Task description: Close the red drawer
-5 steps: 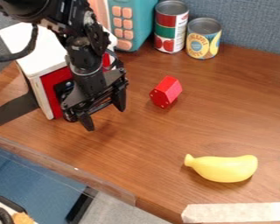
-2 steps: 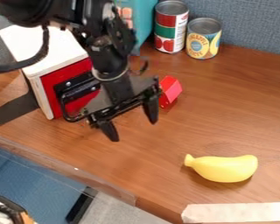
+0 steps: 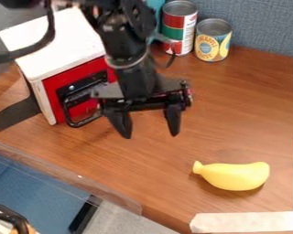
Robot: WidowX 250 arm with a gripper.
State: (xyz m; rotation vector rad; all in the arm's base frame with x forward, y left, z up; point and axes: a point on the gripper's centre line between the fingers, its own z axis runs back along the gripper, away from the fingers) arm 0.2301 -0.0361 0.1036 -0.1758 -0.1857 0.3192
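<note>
Gripper (image 3: 151, 135) hangs by the red front of the box (image 3: 63, 50), fingers (image 3: 173, 121) spread wide. Box stands just beside it, to the view's left. Banana (image 3: 235, 176) well apart from box, lower right in view.

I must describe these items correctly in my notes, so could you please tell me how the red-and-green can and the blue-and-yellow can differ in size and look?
The red-and-green can is taller than the blue-and-yellow can. The red-and-green can also has white on its label, while the blue-and-yellow can shows large yellow shapes on blue. Both stand upright near the fabric-like panel, with their metal tops visible.
</note>
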